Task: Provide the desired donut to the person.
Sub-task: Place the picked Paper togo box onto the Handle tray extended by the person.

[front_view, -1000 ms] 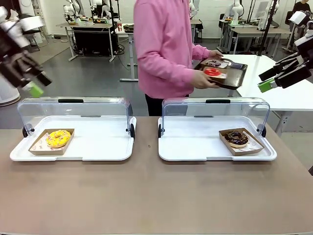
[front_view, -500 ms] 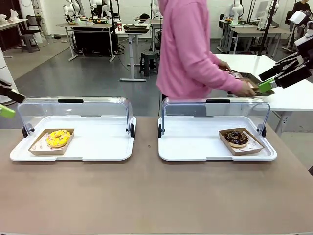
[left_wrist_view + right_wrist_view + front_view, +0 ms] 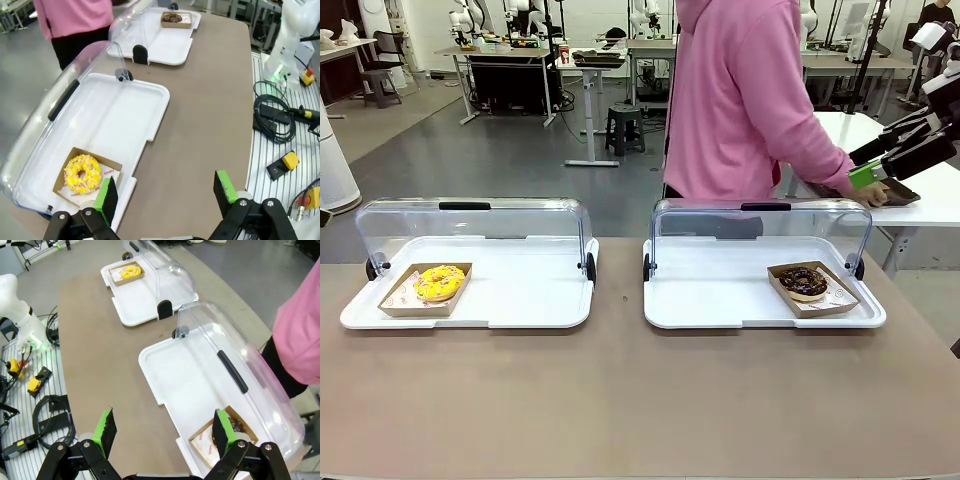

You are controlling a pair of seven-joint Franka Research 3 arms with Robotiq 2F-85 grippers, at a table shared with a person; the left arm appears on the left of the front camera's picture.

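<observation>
You have two donuts on the table (image 3: 620, 400), and the right display tray (image 3: 720, 300) is your landmark. The chocolate donut (image 3: 804, 281) sits in its cardboard holder in that tray's right part, under the raised clear lid (image 3: 760, 225). The yellow donut (image 3: 440, 283) lies in the left tray (image 3: 520, 300), well apart from the landmark, in that tray's left part, also in a cardboard holder.

The person (image 3: 750, 100) in the pink hoodie stands behind the right tray, leaning toward the white side table (image 3: 930, 205) beyond it. Their hand (image 3: 868, 193) rests on a dark tray (image 3: 900, 192) on that side table; you probably cannot make out what it carries, since the hand and gripper cover most of it.

Your right gripper (image 3: 880, 160) hangs above and behind the right tray's far right corner, close to the person's hand, fingers spread with nothing between them. Your left gripper (image 3: 167, 192), seen from its wrist camera, hovers raised off to the left of the left tray with its fingers wide apart too, the yellow donut just past one green pad (image 3: 104, 192).
</observation>
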